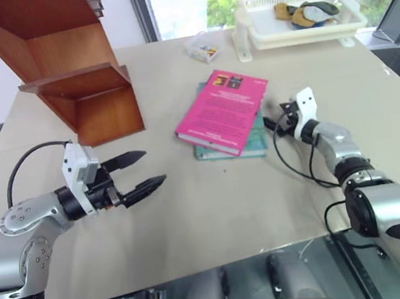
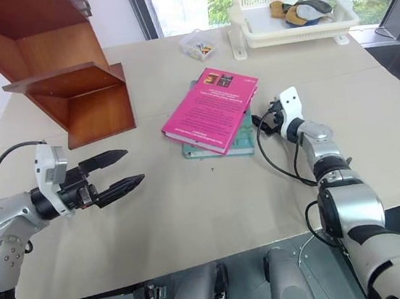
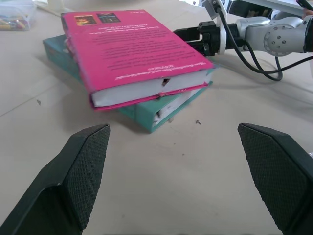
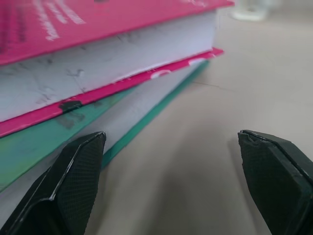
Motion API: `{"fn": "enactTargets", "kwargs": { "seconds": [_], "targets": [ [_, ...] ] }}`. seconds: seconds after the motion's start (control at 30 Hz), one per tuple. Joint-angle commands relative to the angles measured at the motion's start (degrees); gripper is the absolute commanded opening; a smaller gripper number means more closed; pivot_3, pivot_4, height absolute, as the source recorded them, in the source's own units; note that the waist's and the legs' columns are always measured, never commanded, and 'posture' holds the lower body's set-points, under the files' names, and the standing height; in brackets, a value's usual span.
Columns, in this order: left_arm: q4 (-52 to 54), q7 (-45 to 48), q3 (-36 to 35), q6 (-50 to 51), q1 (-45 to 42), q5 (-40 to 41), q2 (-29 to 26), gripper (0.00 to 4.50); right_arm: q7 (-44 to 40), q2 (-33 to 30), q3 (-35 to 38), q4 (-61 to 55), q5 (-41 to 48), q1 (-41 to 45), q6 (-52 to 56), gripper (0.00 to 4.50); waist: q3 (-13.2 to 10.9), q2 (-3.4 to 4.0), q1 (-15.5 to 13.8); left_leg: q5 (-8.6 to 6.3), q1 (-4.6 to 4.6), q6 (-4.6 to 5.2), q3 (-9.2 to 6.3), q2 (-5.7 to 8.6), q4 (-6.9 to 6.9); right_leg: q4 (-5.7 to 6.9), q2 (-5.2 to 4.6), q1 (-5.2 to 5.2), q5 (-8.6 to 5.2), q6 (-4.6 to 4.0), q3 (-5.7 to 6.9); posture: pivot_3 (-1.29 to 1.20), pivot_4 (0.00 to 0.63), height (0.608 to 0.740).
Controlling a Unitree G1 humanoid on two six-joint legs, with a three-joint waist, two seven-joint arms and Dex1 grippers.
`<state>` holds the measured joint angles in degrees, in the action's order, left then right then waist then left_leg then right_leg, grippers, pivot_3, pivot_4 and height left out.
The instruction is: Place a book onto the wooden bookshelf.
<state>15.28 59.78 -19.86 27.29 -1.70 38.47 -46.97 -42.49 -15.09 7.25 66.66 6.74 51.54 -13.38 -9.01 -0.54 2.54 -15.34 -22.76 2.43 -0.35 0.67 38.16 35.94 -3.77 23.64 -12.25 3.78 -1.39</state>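
Observation:
The bright pink book (image 1: 223, 110) lies flat in the middle of the table, stacked on a thinner teal book (image 1: 255, 141). The wooden bookshelf (image 1: 65, 64) stands at the far left of the table. My left gripper (image 1: 144, 169) is open and held level over the table, left of the books and pointing toward them (image 3: 132, 54). My right gripper (image 1: 269, 120) is open and low at the right edge of the stack. In the right wrist view one finger (image 4: 73, 186) sits close beside the teal book's edge (image 4: 58, 147), under the pink book's pages (image 4: 98, 63).
A white basket tray (image 1: 295, 34) holding small items stands at the far right by the window. A small clear box (image 1: 203, 47) sits behind the books. A dark slanted object (image 1: 399, 16) is at the right edge. Bare tabletop lies between my left gripper and the books.

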Motion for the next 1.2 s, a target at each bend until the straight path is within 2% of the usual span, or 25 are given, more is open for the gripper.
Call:
{"fn": "enactTargets", "kwargs": {
  "seconds": [0.03, 0.2, 0.3, 0.37, 0.53, 0.67, 0.8, 0.9, 1.03, 1.2],
  "targets": [
    [2.42, -0.12, -2.09, -0.21, 0.49, 0.86, -0.76, 4.5, -5.51, 0.58, -0.29, -3.02, 1.14, -0.29, -1.79, 4.44, 0.0, 0.0, 0.0, 0.0, 0.0, 0.0, -0.01, 0.0, 0.0, 0.0, -0.01, 0.0, 0.0, 0.0, 0.0, 0.0, 0.15, 0.74],
    [0.96, -0.85, -0.87, -0.1, -1.4, 0.48, -0.29, 4.5, -4.55, -0.37, -1.29, -5.52, -0.23, -2.39, -1.64, 4.44, 0.0, 0.0, -0.17, 0.0, 0.0, -0.01, -0.04, 0.03, -0.04, -0.01, -0.1, 0.0, 0.0, 0.0, 0.05, 0.0, 0.15, 0.74],
    [-1.53, -2.34, 1.85, 0.28, -4.82, -0.56, 1.04, 4.5, -4.3, -1.32, -1.3, -11.34, 0.58, -6.14, -0.14, 4.44, 0.0, 0.0, -0.5, 0.0, -0.01, -0.02, -0.1, 0.1, -0.05, -0.01, -0.22, -0.01, 0.0, 0.0, 0.12, 0.0, 0.15, 0.74],
    [-3.92, -2.75, 3.72, 0.61, -7.67, -1.37, 1.73, 4.5, -5.57, -2.01, -1.65, -19.83, 1.91, -10.96, 2.64, 4.44, 0.01, 0.0, -0.74, 0.0, -0.02, -0.02, -0.2, 0.14, -0.04, -0.02, -0.24, -0.03, 0.0, 0.0, 0.22, 0.0, 0.15, 0.74],
    [-12.1, -2.02, 8.19, -1.96, -16.96, -4.6, 3.84, 4.5, -8.4, -6.94, -1.95, -48.25, 7.08, -27.19, 17.85, 4.44, -0.02, 0.1, -1.31, 0.01, -0.12, -0.01, -0.2, 0.18, -0.03, -0.01, -0.2, 0.01, 0.0, 0.0, 0.24, 0.0, 0.15, 0.74],
    [-24.61, 0.13, 14.14, -6.84, -30.15, -10.31, 7.55, 4.5, -9.97, -15.0, 2.56, -74.77, 18.59, -43.79, 34.97, 4.44, -0.04, 0.15, -3.47, 0.0, -0.2, 0.02, -0.33, 0.22, 0.08, -0.03, -0.19, -0.04, -0.01, 0.01, 0.42, 0.0, 0.15, 0.74],
    [-42.61, 6.82, 19.0, -14.01, -44.94, -16.2, 10.8, 4.5, -7.4, -18.94, 9.09, -90.56, 30.48, -53.77, 45.71, 4.44, -0.05, 0.01, -3.03, -0.13, -0.13, 0.3, -0.11, 0.26, 0.25, 0.01, -0.08, -0.13, 0.01, 0.06, 0.24, 0.0, 0.15, 0.74],
    [-58.49, 11.36, 21.34, -19.72, -55.95, -20.15, 13.83, 4.5, -4.37, -19.14, 11.91, -95.76, 34.74, -56.62, 48.9, 4.44, -0.07, -0.29, -2.56, -0.13, 0.02, 0.32, -0.11, 0.24, 0.36, -0.02, 0.16, -0.32, -0.01, 0.07, 0.25, 0.0, 0.15, 0.74],
    [-78.36, 9.26, 23.57, -27.03, -67.44, -27.51, 18.4, 4.5, -1.31, -19.2, 12.32, -99.16, 35.8, -58.27, 49.68, 4.44, -0.08, -0.32, -2.15, -0.14, 0.02, 0.33, -0.14, 0.17, 0.37, -0.03, 0.27, -0.33, -0.02, 0.07, 0.26, 0.0, 0.15, 0.74],
    [-87.97, 0.29, 23.77, -30.6, -72.69, -33.16, 21.37, 4.5, 1.31, -18.92, 12.68, -101.4, 35.66, -60.27, 49.09, 4.44, -0.15, -0.43, -1.9, -0.19, -0.29, 0.41, -0.12, 0.19, 0.36, 0.0, 0.24, -0.03, -0.02, 0.08, 0.18, 0.0, 0.15, 0.74]
  ]
}}
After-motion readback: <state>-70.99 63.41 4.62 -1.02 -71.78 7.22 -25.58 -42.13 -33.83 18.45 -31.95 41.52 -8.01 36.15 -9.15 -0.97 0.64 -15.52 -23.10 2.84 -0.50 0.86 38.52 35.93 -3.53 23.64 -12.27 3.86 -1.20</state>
